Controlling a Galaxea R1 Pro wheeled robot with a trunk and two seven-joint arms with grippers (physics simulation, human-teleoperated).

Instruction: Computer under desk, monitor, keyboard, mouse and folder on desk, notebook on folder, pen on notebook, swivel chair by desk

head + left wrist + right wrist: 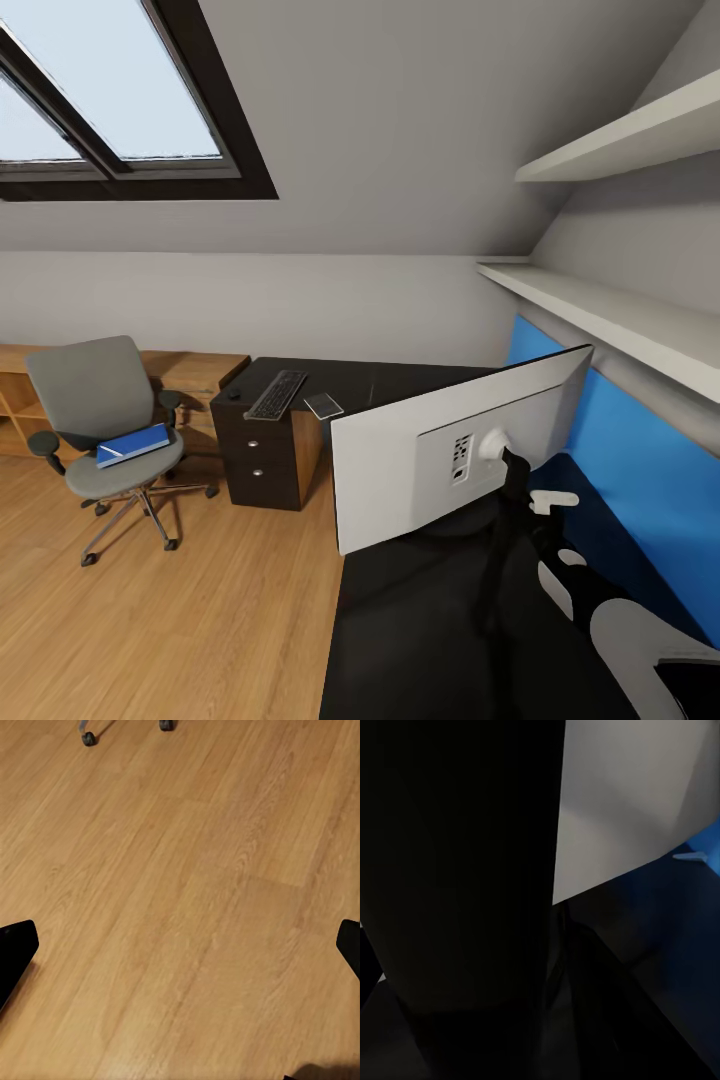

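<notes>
Head view: the monitor [460,455] stands on the black desk [420,640] at the centre right of the frame, its white back panel turned this way, tilted, on a dark stand. Farther back on the same desk, toward the centre, lie the black keyboard [277,394], a small black mouse [234,394] just left of it, and a pale flat pad [323,405] just right of it. At the left the grey swivel chair [105,420] stands on the wooden floor [170,630], close to the desk, with the blue folder [133,445] lying on its seat. A dark drawer unit [258,465] sits under the desk's far end.

The right arm [590,600], white and black, reaches up from the lower right toward the monitor's stand; whether the right gripper is closed I cannot tell, since its wrist view is mostly dark.

In the left wrist view the left gripper [180,945] hangs over bare floor planks, fingertips [15,949] spread wide at the frame's edges, holding nothing.
</notes>
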